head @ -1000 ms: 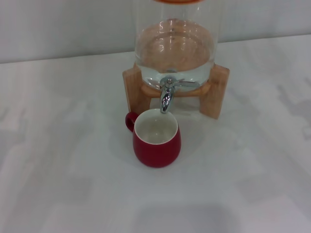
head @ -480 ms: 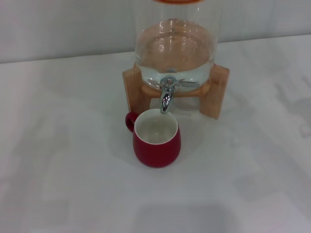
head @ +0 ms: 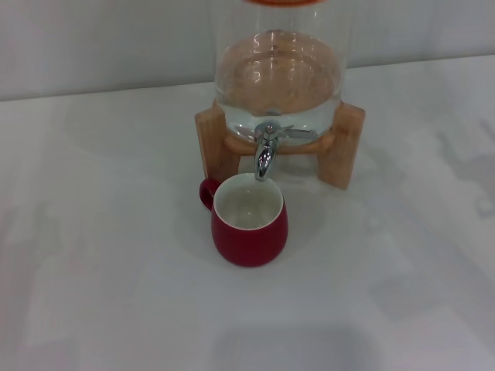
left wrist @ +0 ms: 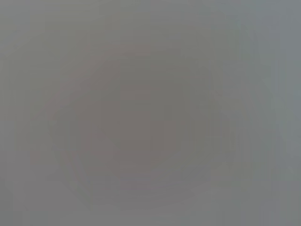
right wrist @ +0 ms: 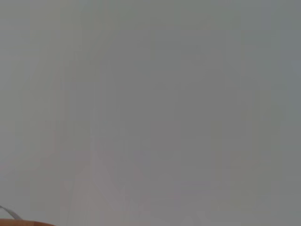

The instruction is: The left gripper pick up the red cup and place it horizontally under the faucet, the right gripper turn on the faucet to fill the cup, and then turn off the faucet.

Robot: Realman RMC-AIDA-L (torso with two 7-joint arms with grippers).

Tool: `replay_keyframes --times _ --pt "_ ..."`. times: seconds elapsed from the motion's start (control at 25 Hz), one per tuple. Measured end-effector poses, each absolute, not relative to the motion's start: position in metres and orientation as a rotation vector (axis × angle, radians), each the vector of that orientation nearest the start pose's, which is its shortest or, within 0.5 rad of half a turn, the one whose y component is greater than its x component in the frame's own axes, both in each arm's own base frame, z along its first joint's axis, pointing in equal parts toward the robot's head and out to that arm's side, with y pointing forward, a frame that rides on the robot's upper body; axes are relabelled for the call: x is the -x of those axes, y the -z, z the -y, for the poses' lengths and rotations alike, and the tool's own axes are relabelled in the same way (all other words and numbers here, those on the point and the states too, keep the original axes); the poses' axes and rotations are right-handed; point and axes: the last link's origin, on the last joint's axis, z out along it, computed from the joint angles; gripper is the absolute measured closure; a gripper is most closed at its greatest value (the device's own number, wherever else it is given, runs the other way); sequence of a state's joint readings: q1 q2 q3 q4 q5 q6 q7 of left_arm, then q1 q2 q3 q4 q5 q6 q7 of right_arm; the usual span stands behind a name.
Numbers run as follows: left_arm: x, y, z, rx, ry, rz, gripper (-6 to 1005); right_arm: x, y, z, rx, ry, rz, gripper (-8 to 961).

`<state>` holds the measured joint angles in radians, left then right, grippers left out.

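Note:
The red cup (head: 249, 222) stands upright on the white table in the head view, its white inside showing and its small loop handle pointing left. Directly above its far rim hangs the chrome faucet (head: 265, 151), whose thin lever points to the right. The faucet is fixed to a clear glass dispenser (head: 278, 73) holding water. No water stream shows between spout and cup. Neither the left gripper nor the right gripper appears in any view. The left wrist view shows only a plain grey surface, and the right wrist view mostly so.
The dispenser rests on a wooden stand (head: 344, 143) with legs on both sides of the faucet. The white table (head: 100, 232) spreads around the cup. A pale wall rises behind the dispenser. A sliver of wood (right wrist: 23, 222) shows at one edge of the right wrist view.

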<state>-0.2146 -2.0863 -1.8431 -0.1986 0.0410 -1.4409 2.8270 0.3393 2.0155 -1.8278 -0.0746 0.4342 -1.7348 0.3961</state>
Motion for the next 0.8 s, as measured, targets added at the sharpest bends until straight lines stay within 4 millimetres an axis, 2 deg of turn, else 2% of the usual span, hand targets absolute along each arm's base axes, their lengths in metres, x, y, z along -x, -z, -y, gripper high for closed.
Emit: replay_keyframes --times 0.4,0.8 --pt "0.375 -0.058 -0.255 1.288 0.803 0.463 577 -0.325 -0.071 -0.285 1.39 -1.09 -0.265 98" --pt "0.377 -0.059 -0.254 1.288 0.795 0.469 576 -0.321 -0.071 -0.289 1.379 -1.104 -0.265 98"
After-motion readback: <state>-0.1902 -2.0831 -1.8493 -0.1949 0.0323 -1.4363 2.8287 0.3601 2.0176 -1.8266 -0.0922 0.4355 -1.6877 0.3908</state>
